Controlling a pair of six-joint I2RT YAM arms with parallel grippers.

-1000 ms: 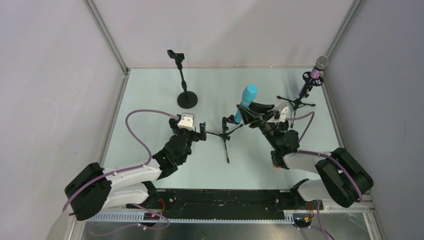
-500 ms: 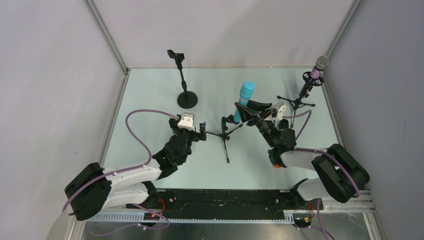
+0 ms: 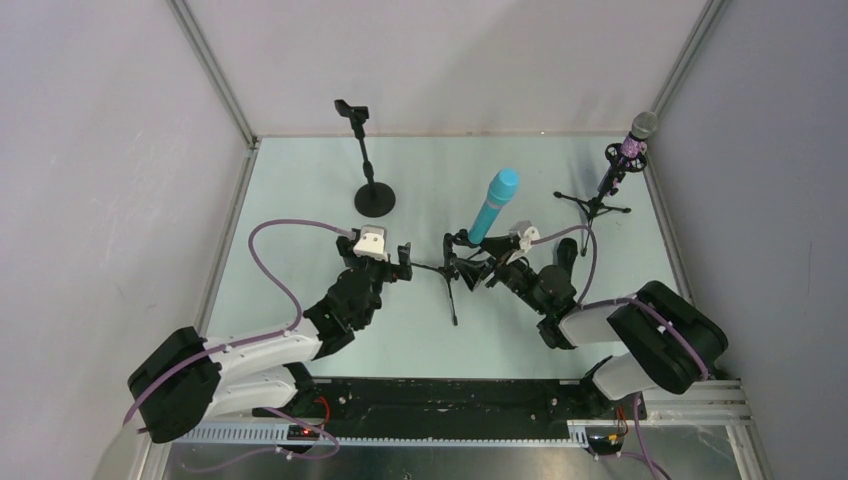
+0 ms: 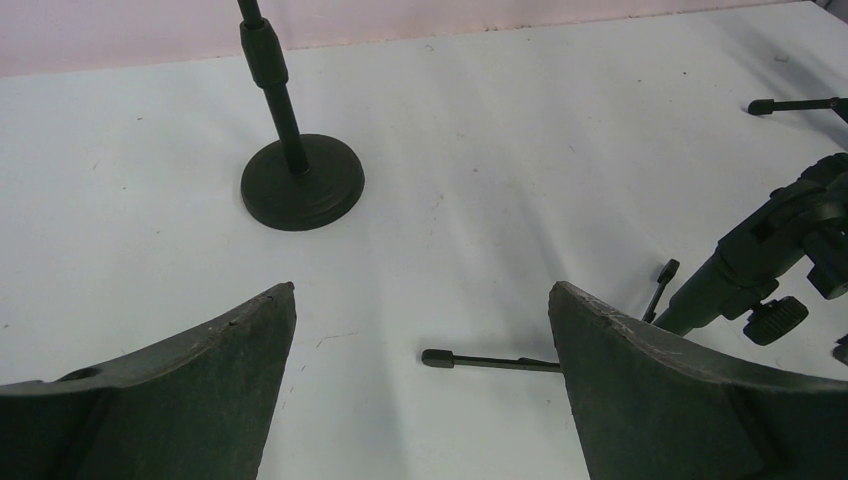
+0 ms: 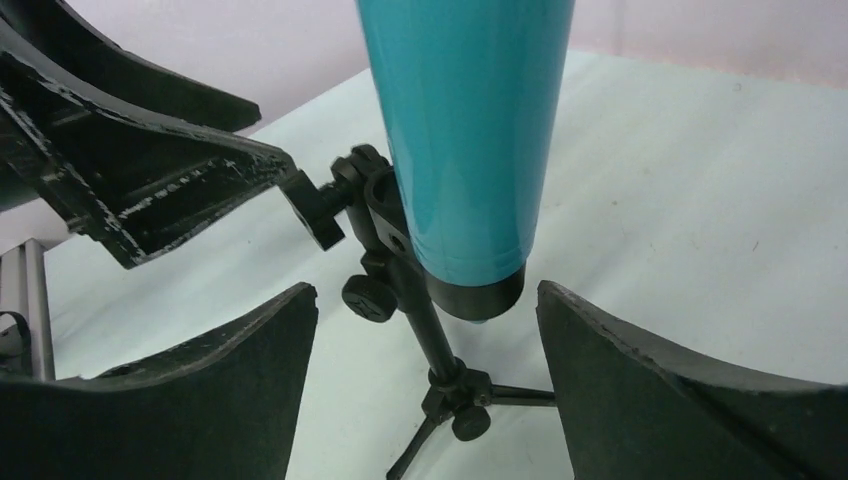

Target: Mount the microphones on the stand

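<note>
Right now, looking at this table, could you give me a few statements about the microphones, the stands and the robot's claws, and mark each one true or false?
1. The turquoise microphone sits in the clip of the middle tripod stand. True.
2. The right gripper is clamped on that microphone. False: its jaws stand open either side of the lower end, apart from it.
3. The round-base stand carries a microphone. False: its clip is empty.
4. The purple microphone stands on the corner tripod stand. True.
5. The left gripper is open and holds nothing. True.
</note>
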